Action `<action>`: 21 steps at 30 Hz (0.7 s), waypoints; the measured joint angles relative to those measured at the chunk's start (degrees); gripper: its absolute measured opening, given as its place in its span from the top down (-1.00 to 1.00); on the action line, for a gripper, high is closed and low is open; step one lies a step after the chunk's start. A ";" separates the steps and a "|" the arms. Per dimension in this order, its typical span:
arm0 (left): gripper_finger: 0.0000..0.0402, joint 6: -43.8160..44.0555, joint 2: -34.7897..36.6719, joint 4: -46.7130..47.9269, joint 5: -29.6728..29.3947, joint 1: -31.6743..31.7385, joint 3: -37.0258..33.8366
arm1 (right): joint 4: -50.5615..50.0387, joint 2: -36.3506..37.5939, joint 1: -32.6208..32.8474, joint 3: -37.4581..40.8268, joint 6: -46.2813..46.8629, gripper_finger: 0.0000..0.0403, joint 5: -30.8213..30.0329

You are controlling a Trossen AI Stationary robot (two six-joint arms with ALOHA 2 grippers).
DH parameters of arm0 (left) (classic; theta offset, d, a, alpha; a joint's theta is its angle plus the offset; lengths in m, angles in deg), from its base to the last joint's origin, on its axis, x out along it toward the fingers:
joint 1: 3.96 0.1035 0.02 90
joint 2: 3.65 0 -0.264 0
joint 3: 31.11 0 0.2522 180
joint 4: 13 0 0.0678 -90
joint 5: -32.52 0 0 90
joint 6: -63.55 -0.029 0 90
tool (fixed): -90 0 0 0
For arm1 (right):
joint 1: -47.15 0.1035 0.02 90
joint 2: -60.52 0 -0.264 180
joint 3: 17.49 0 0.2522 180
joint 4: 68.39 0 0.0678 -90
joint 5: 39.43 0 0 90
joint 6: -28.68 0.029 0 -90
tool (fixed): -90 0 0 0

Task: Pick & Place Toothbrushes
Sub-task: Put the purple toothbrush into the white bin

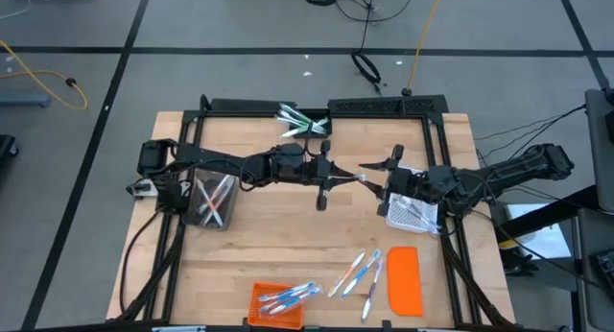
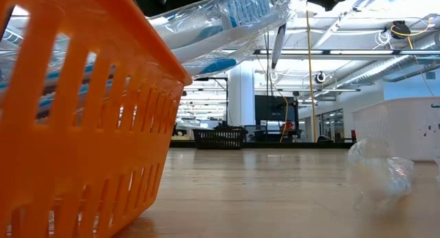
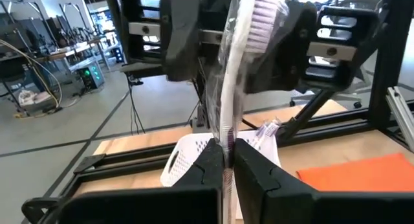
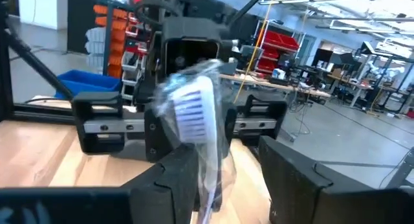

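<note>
A toothbrush in a clear wrapper (image 3: 228, 101) is held upright over the table's middle between both grippers. My left gripper (image 1: 329, 175) reaches in from the left and is shut on it. My right gripper (image 4: 229, 166) comes from the right, open, with one finger on each side of the bristle head (image 4: 194, 114); whether a finger touches the wrapper I cannot tell. More toothbrushes lie in the orange basket (image 1: 278, 301), in the clear bin (image 1: 213, 200), loose near the front (image 1: 360, 272) and at the far edge (image 1: 302, 121). My left gripper pinches the wrapped toothbrush's handle partway along between its two fingertips (image 3: 210, 162). The fingers lie level, coming from the table's left, across the brush. The brush stands up and down between them, clear of the table, bristle head (image 3: 265, 17) at the top.
A white mesh basket (image 1: 413, 215) stands under my right arm. A flat orange lid (image 1: 404, 279) lies at the front right. A black frame (image 1: 384, 106) borders the wooden table (image 1: 278, 246). In the low view the orange basket (image 2: 69, 128) fills the left.
</note>
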 joint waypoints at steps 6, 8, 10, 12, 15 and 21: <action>0.91 -0.04 0.00 -0.12 -0.01 -0.03 0.00 | 0.72 -2.37 -1.50 0.00 0.45 0.44 1.11; 0.95 -0.02 0.00 0.17 -0.13 0.00 0.00 | 0.76 -3.03 -1.53 0.00 0.44 0.62 1.13; 0.97 -0.05 0.00 0.42 -0.15 0.00 0.00 | 0.66 -3.31 -1.47 0.00 -0.04 0.85 1.22; 0.96 -0.26 0.00 0.66 -0.25 0.00 0.00 | 0.69 -3.28 -1.47 0.00 -0.39 0.93 1.33; 0.87 -0.18 0.00 1.44 -0.31 0.00 0.00 | 0.40 -3.29 -1.48 0.00 0.42 0.93 1.35; 0.60 2.27 0.00 2.37 -5.12 -0.05 0.00 | -1.05 -3.05 -1.51 0.00 0.45 0.95 0.87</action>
